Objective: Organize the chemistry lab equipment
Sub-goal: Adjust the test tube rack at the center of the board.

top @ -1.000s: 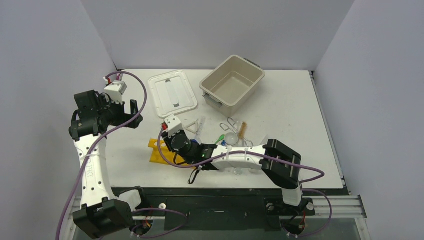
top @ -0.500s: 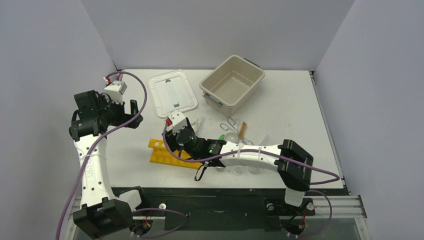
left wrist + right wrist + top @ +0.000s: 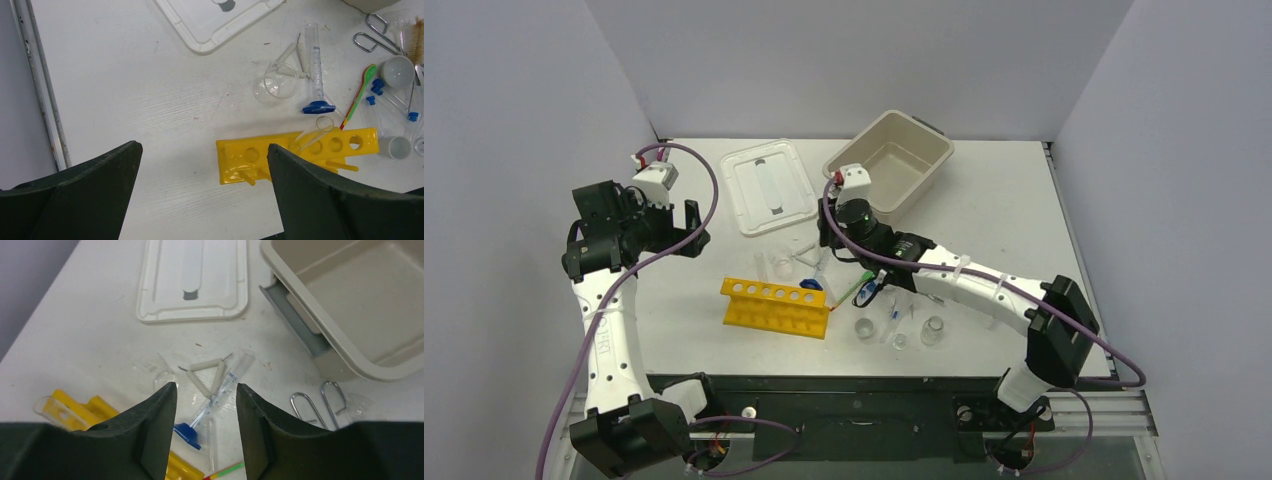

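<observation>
The yellow holed tube rack lies at the near left of the table, with a clear test tube leaning in one hole. Behind it lie a clear beaker, a graduated cylinder with a blue base, white sticks, a coloured spatula, blue caps, a glass dish, metal tongs and a brush. My right gripper is open and empty above the cylinder; in the top view it hangs behind the rack. My left gripper is open and empty, raised far left.
The beige tub stands at the back, open, with nothing in it. The white lid lies to its left. Clear beakers and a small vial stand near the front edge, right of the rack.
My right arm has swung from over the rack back toward the tub, and the rack now shows in full. The left arm has not moved.
</observation>
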